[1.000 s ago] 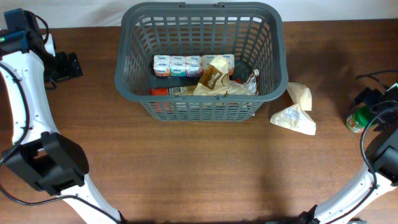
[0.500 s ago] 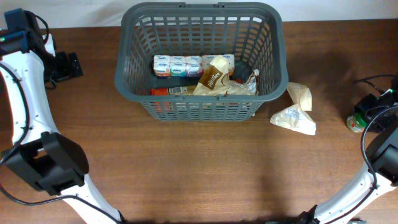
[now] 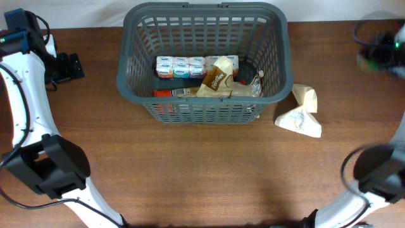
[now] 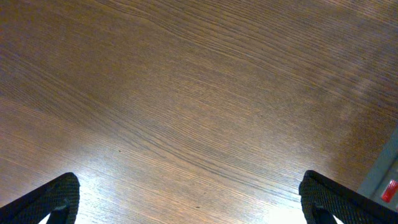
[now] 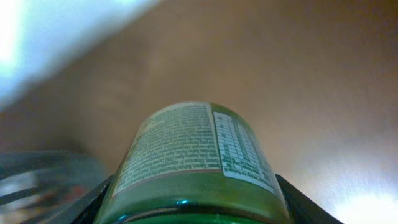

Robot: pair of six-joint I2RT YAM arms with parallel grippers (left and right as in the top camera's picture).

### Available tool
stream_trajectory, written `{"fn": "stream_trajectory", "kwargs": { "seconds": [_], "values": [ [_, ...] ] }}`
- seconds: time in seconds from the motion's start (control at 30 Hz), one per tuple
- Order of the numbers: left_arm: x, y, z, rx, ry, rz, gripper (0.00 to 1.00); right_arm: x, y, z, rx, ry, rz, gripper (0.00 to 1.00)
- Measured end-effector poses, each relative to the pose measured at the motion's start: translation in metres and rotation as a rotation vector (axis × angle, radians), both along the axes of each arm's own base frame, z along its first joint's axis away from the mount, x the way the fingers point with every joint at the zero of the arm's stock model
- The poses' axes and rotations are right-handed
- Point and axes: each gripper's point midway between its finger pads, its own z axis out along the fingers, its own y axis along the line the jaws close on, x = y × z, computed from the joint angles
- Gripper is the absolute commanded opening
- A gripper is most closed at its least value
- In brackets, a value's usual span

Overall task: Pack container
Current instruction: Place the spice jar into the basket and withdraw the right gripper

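You're getting the right tool (image 3: 380, 54) blurring out overhead; green bottle (image 5: 193, 168) is running off the wrist view's bottom.

Dark grey slotted basket (image 3: 124, 63); green bottle (image 5: 193, 163); brown wood-grain table (image 4: 199, 93).

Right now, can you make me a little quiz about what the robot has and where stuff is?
1. True or false: the cream bag lies inside the basket.
2. What do the right fingers hold? A) a green bottle B) a spoon C) nothing
3. Fill in: the left fingers are spread wide over the bare ____.
Key: 1 false, it lies on the wood beside the basket; 2 A; 3 table.
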Motion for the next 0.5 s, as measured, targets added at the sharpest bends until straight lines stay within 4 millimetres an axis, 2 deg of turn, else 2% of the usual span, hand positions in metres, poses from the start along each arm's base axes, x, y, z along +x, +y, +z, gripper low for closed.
{"fn": "stream_trajectory", "kwargs": {
  "seconds": [0.07,0.13,0.17,0.27,0.3,0.33,0.43,0.5],
  "values": [
    [0.0,0.0,0.0,0.0,0.0,0.0,0.99,0.011,0.049,0.058,-0.05,-0.158,0.117,0.04],
    [0.0,0.0,0.0,0.0,0.0,0.0,0.99,0.018,0.107,0.088,-0.053,-0.256,0.249,0.04],
    [0.0,0.0,0.0,0.0,0.0,0.0,0.99,0.02,0.129,0.091,-0.046,-0.271,0.299,0.04],
    [0.0,0.0,0.0,0.0,0.0,0.0,0.99,0.032,0.199,0.081,-0.021,-0.274,0.456,0.04],
    [0.0,0.0,0.0,0.0,0.0,0.0,0.99,0.037,0.219,0.074,-0.019,-0.27,0.502,0.04],
    [0.0,0.0,0.0,0.0,0.0,0.0,0.99,0.042,0.249,0.062,-0.015,-0.26,0.57,0.04],
    [0.0,0.0,0.0,0.0,0.0,0.0,0.99,0.046,0.3,0.032,-0.013,-0.215,0.685,0.04],
    [0.0,0.0,0.0,0.0,0.0,0.0,0.99,0.046,0.326,0.012,-0.014,-0.178,0.743,0.04]
  ]
}}
